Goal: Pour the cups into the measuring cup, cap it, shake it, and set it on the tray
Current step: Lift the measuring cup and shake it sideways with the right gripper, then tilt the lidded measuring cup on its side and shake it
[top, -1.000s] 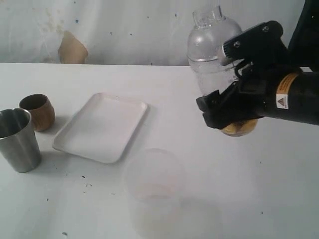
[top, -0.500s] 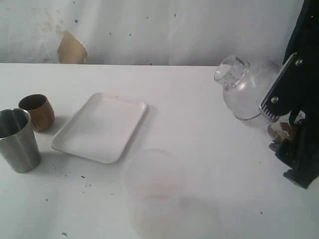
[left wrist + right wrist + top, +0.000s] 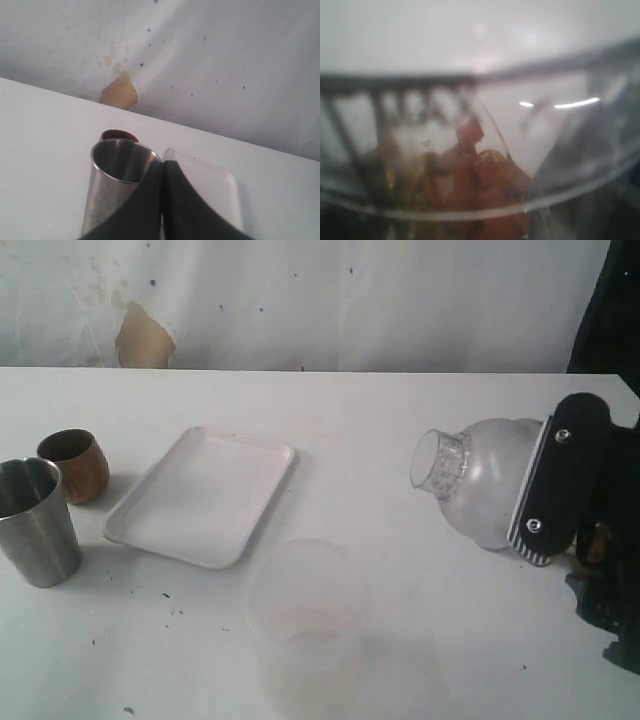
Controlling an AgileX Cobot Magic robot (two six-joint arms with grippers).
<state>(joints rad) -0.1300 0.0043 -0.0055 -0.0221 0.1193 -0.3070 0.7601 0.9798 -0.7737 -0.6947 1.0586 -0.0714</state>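
Tipped from upright onto its side since the earlier frame, the capped measuring cup point(image 3: 480, 485) sits clamped in our right claw point(image 3: 545, 502), neck jutting past its fingers: light, stiff, slick plastic, we judge, best gripped mid-body.

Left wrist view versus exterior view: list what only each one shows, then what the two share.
Only the left wrist view: the left hand, shut and holding nothing, close beside the steel tumbler. Only the exterior view: the frosted tub in the foreground, and the right hand gripping the capped measuring cup, which is tipped sideways with its neck toward the tray. Both: the steel tumbler, the wooden cup, the tray and the tan patch on the wall.
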